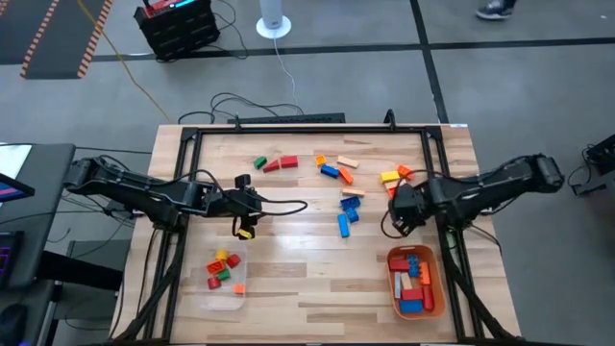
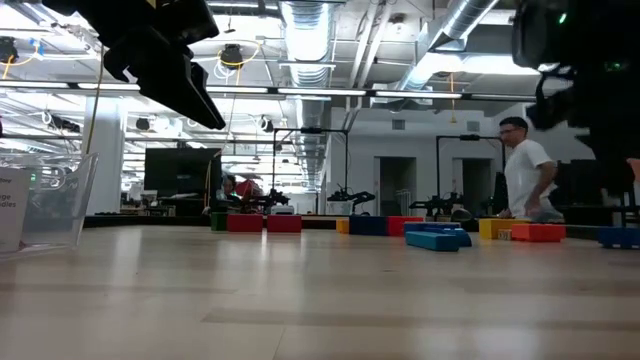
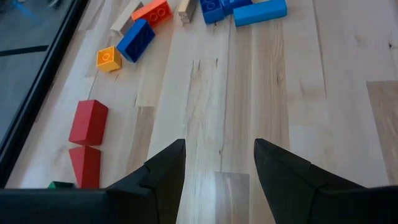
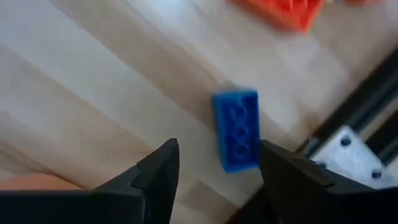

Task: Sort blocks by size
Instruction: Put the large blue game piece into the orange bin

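Both arms hover over the table, jaws apart, holding nothing.

Left gripper (image 1: 246, 227) stands open at nine o'clock, above the clear tray (image 1: 224, 293), which is cut to a sliver in the low view. Loose blocks (image 1: 338, 173) lie toward twelve. Right gripper (image 4: 217, 168) is open at three o'clock over a blurred blue brick (image 4: 237, 129); its arm hides that brick from above. The orange tray (image 1: 393, 287) holds long bricks.

Bare surface (image 1: 298, 259) is lying open between the two trays; scattered blocks (image 1: 338, 173) are crowding the far half.
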`<action>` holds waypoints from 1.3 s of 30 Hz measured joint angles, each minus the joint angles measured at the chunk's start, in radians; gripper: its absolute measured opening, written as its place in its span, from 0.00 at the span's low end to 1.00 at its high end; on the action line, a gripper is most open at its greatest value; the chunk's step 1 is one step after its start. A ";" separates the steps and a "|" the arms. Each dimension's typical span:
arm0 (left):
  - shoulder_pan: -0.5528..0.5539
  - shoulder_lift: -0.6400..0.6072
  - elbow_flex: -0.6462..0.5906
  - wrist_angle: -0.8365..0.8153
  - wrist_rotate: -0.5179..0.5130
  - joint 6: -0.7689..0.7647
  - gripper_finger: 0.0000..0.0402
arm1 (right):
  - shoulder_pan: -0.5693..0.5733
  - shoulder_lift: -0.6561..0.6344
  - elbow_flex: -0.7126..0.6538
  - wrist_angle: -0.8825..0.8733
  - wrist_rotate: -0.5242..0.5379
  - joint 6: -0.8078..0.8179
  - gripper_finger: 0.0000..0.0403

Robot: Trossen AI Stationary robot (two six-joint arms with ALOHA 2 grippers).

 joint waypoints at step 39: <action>0.000 0.000 0.000 -0.037 0.002 -0.003 0.46 | -0.352 0.403 0.035 0.175 -0.131 -0.435 0.40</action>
